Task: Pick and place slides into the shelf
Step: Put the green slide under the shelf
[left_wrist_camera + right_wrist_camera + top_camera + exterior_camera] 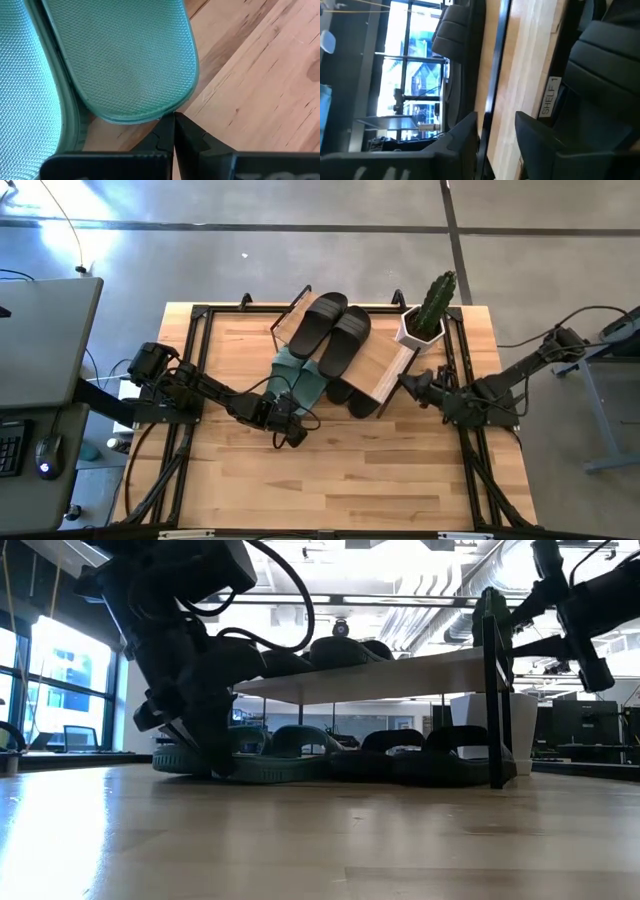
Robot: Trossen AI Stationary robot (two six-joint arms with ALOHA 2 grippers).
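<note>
Two green slides [300, 378] are laid under the shelf [385, 360]. The left gripper [173, 131] is fully closed, empty, at one heel. The right gripper [495, 131] is held apart beside the shelf's edge, holding nothing.

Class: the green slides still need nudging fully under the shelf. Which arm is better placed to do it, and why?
Probably the left. The left gripper, jaws shut, sits at the green slides' heel edge. The right gripper, jaws open, is at the shelf end.

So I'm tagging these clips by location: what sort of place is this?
Probably an open-plan office or lab, not a home: a bare concrete floor, a desk with keyboard and mouse, and exposed ceiling ducts beyond the wooden table.
</note>
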